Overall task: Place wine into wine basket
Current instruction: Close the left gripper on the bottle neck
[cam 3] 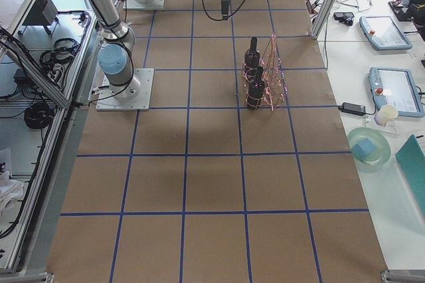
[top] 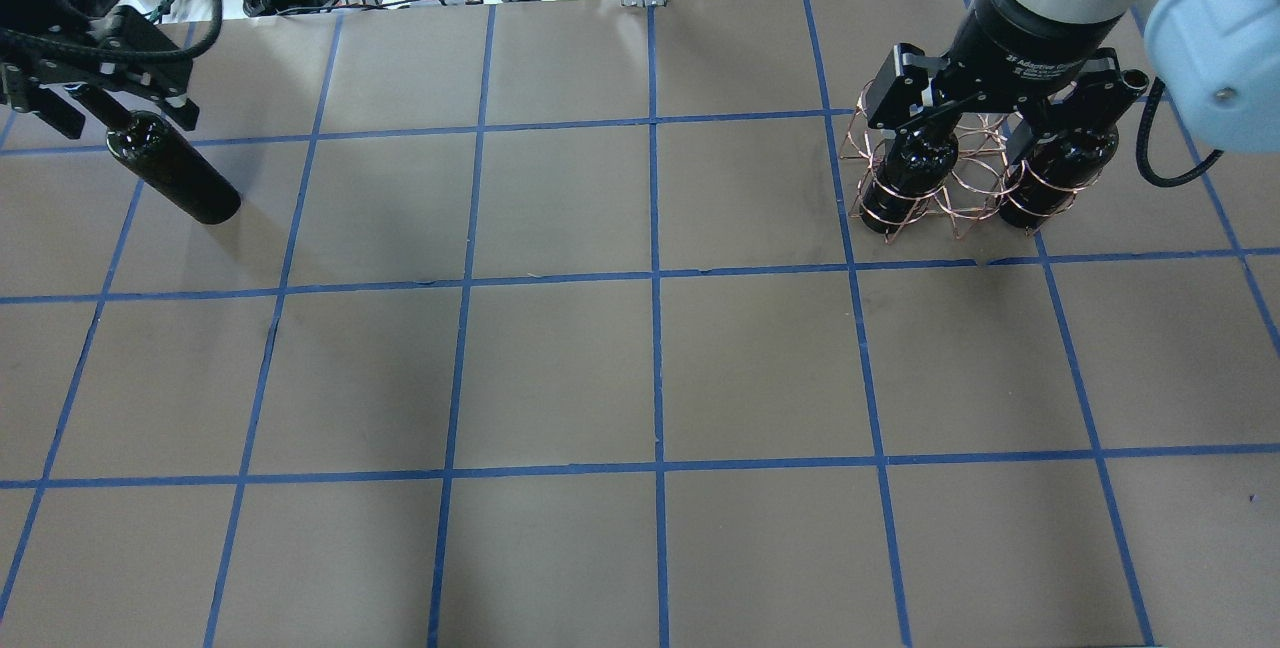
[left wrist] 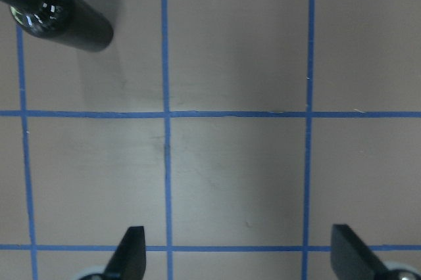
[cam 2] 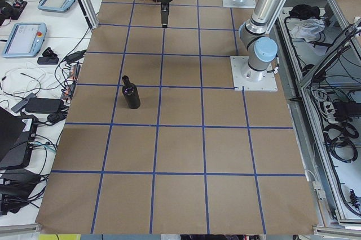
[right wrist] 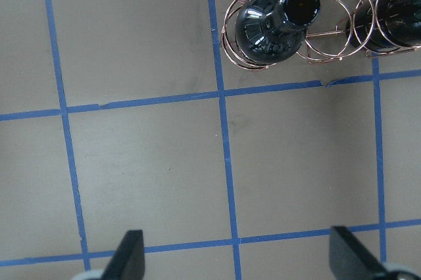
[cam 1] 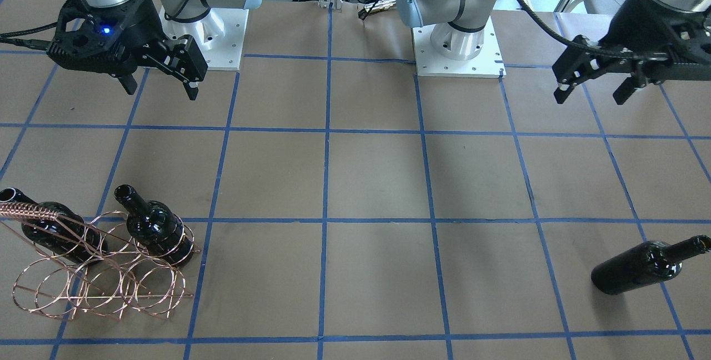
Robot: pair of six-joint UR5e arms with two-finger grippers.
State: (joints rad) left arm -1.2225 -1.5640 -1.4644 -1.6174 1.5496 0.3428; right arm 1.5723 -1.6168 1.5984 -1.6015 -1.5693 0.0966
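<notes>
Your left gripper (cam 1: 591,95) and right gripper (cam 1: 161,90) hang empty, jaws apart. The wine (cam 1: 633,271) seems to stand upright; a glancing finger could topple it.

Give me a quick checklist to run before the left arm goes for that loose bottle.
1. The left gripper is open and empty: ok.
2. It is centred over the loose bottle: not ok; its wrist view has the bottle in the top-left corner.
3. The loose bottle is upright with nothing touching it: ok.
4. The wine basket has empty loops: ok, several.
5. The right gripper is open and raised away from the basket: ok.
6. The left arm can reach the basket across the table: cannot tell.
</notes>
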